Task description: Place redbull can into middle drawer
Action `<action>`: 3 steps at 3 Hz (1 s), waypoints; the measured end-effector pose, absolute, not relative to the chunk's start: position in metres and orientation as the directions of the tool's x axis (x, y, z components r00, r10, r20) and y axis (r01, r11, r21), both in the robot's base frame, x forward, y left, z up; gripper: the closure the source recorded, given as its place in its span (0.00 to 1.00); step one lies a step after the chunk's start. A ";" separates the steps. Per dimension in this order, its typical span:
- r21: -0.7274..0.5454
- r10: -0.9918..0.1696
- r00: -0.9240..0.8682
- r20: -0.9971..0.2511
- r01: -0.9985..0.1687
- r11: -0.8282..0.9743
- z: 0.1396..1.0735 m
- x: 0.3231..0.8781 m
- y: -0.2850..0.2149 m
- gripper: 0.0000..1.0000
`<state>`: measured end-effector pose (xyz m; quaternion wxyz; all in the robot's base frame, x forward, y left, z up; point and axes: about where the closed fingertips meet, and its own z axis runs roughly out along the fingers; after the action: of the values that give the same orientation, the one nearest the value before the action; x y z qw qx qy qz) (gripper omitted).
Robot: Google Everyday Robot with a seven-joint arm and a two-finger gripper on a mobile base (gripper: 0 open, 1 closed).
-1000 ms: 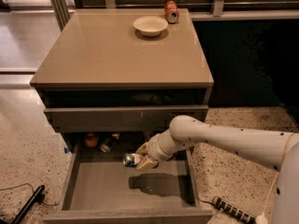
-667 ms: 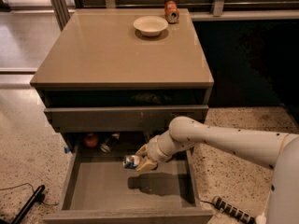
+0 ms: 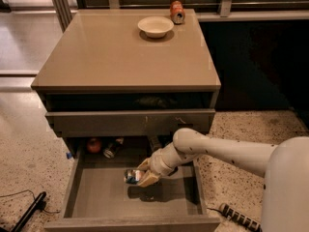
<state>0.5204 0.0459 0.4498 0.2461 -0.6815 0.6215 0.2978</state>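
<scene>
Over middle drawer [image 3: 108, 199] | gripper [image 3: 141, 177] holds redbull can [image 3: 131, 176] (speckled floor [image 3: 26, 161] around)

The can [image 3: 130, 176], slim, blue and silver, lies on its side, clasped in the hand [image 3: 141, 177], one end facing left. It hangs inside the open drawer [image 3: 72, 190], above the plain grey-brown floor, with its shadow just below. The drawer stands pulled well out, its flat front nearest the camera.
</scene>
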 end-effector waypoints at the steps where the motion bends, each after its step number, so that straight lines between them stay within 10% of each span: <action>1: 0.038 -0.708 0.050 -0.705 -0.994 -0.107 0.447 0.517 0.047 1.00; 3: 0.104 -0.735 0.011 -0.678 -0.988 -0.112 0.414 0.490 0.034 1.00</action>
<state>0.4904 0.0337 0.4141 0.2077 -0.6801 0.6333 0.3053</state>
